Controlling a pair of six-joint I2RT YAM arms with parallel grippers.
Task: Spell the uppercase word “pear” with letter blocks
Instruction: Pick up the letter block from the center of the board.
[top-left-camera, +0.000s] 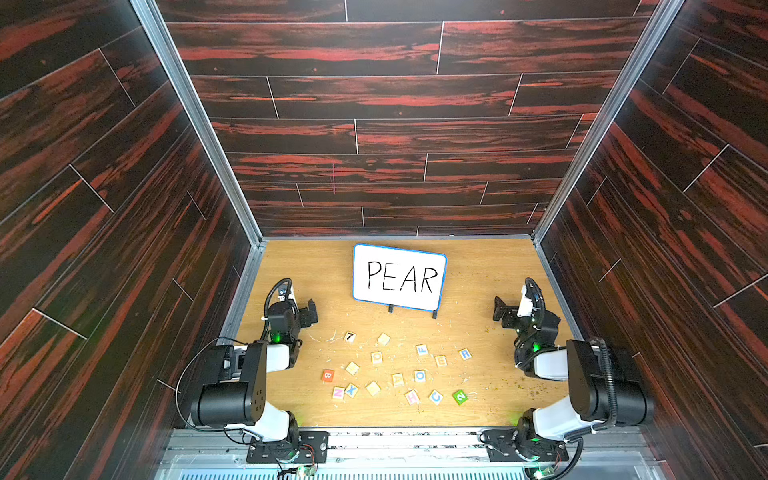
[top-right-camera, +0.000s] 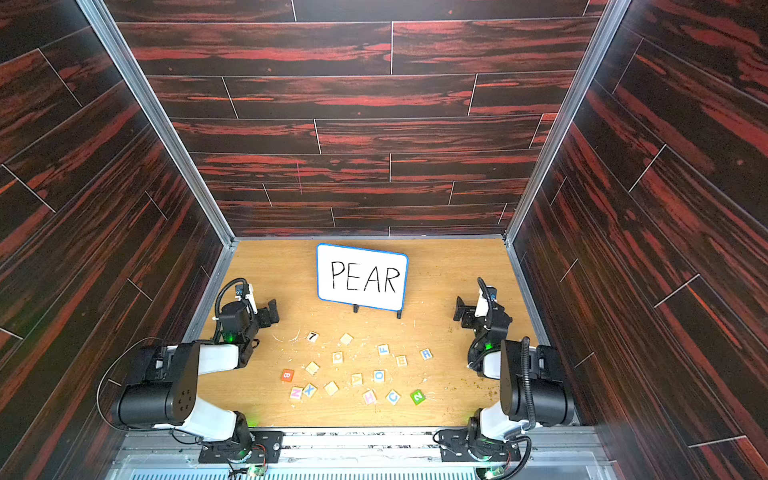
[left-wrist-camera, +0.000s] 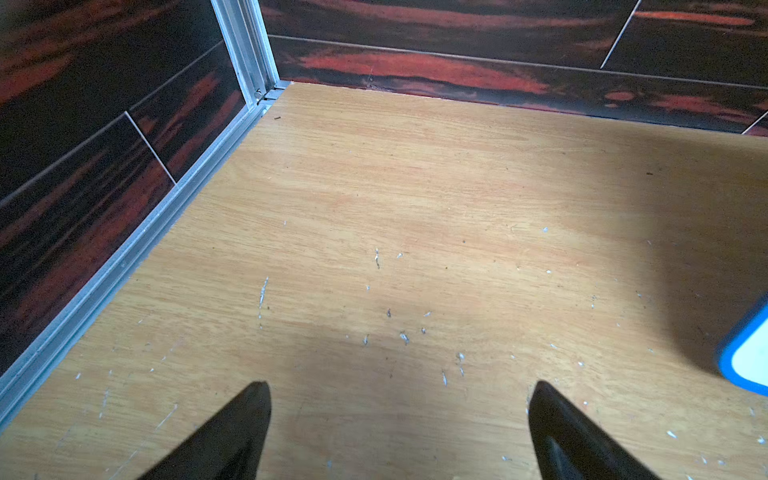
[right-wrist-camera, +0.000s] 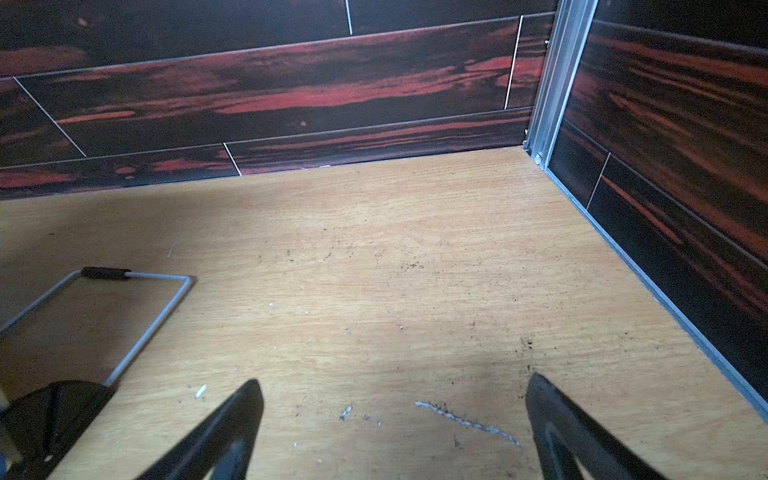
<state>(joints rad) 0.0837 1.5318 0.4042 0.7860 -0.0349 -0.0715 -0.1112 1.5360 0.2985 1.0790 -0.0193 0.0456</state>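
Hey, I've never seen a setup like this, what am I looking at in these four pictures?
Two robot arms sit at the near edge of a wooden table inside a dark-walled booth. Two pictures look down from above, nearly the same view. The other two come from a camera on each arm's wrist. The left pincer and right pincer both stand open and hold nothing. A whiteboard reads PEAR. In front of it small letter blocks lie scattered, among them an E block, an A block and an R block, plus a 7 cube and a green 2 cube. I cannot pick out the P.
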